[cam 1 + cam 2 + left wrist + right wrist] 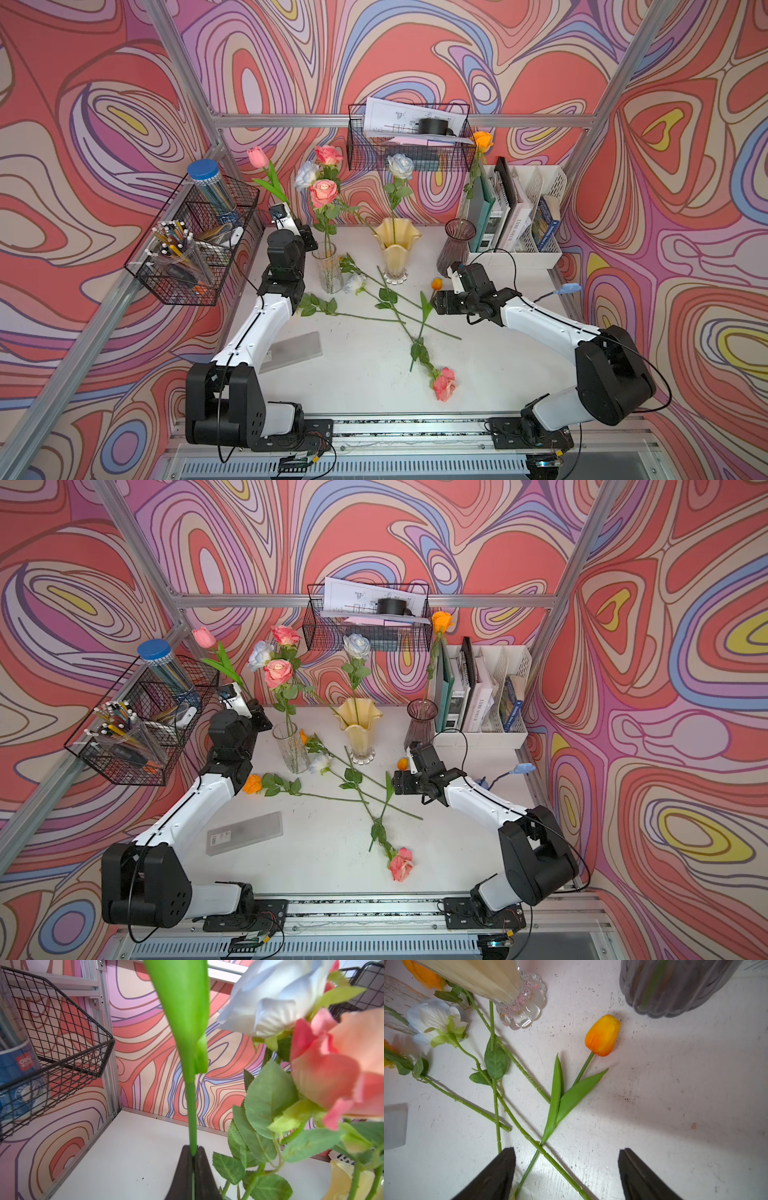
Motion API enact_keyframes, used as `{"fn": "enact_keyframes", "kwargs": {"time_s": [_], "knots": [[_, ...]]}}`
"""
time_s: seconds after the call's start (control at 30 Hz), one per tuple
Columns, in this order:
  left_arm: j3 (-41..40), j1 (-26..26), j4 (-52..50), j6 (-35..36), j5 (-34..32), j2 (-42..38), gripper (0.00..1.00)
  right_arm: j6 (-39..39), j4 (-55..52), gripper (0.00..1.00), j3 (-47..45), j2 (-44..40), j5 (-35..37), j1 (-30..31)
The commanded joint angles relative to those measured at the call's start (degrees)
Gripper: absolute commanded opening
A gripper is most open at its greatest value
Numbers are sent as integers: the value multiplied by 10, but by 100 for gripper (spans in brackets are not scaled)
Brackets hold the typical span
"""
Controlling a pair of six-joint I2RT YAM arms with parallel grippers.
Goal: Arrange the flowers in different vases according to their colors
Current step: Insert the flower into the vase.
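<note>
In both top views the left hand [301, 227], well left of the yellow footed vase [397, 245], is clamped on a raised pink tulip [257, 157]; the grip itself is hard to make out there. Left wrist view: the pads [184, 1169] pinch the green stem, bloom cut off. Right wrist view: the right hand [566, 1167], spread wide, hangs over the stem of an orange tulip [602, 1035] lying near that vase's foot.

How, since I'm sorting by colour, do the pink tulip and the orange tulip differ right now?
The pink tulip stands upright, raised; the orange tulip lies flat on the table. The left gripper is shut on the pink tulip's stem; the orange tulip is loose before the open right gripper. Neither is in a vase.
</note>
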Motion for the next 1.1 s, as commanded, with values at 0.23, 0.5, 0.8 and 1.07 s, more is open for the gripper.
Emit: {"fn": "enact_keyframes", "kwargs": {"time_s": [0.23,0.5,0.8,1.07], "knots": [[11,-2,-22,-30,43,-12,0,-1,8,80,0,5,0,-2],[-11,-21,14,-23,44,14,0,-1,8,80,0,6,2,-2],[-50,-41,72,-3,17,54,15,-3,7,80,0,9,0,-2],[-59,-53,76,16,12,61,41,-6,5,80,-1,-3,-2,-2]]}}
